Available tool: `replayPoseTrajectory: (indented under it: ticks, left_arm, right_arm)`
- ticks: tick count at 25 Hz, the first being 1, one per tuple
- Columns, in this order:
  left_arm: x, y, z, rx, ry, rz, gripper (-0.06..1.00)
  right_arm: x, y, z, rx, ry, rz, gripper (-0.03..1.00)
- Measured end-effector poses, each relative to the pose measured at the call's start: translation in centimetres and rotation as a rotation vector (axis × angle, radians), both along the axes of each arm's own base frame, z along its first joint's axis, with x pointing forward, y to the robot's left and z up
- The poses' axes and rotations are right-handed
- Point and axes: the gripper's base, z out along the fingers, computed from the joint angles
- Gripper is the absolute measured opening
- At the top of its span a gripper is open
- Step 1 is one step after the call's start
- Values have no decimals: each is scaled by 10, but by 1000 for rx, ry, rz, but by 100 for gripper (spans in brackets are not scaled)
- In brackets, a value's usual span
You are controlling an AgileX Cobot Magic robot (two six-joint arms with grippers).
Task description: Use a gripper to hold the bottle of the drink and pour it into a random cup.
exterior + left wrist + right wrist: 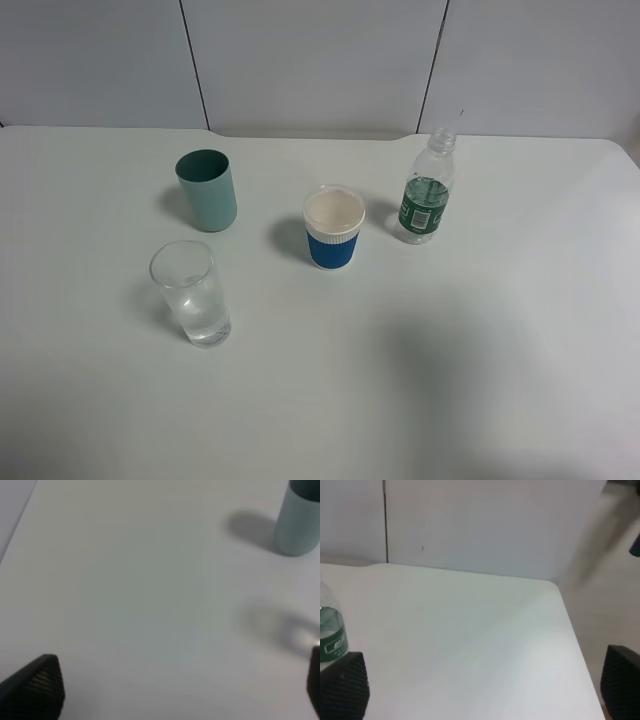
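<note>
Ribbed black fingers, clear tapered cup — smooth.

The small clear plastic bottle with a green label stands upright, uncapped, well apart from the tall clear glass tumbler, also upright.

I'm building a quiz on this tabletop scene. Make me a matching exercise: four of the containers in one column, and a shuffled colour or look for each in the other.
Things:
1. bottle of the drink
2. glass tumbler
3. paper cup
4. opaque cup

Looks:
A. white with a blue band
B. teal all over
C. clear with a green label
D. clear, no label

Pairs: 1-C, 2-D, 3-A, 4-B
</note>
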Motion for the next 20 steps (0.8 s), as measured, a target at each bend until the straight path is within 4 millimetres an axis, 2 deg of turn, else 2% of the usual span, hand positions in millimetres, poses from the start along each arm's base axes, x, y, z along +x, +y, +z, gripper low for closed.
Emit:
replayPoseTrajectory:
  ticks: [9, 20]
  left_arm:
    - [0, 0, 0, 0, 0, 0, 98]
    - [0, 0, 0, 0, 0, 0, 98]
  right_arm:
    - [-37, 0, -20, 50, 66, -30, 91]
    - [-39, 0, -32, 64, 188, -43, 91]
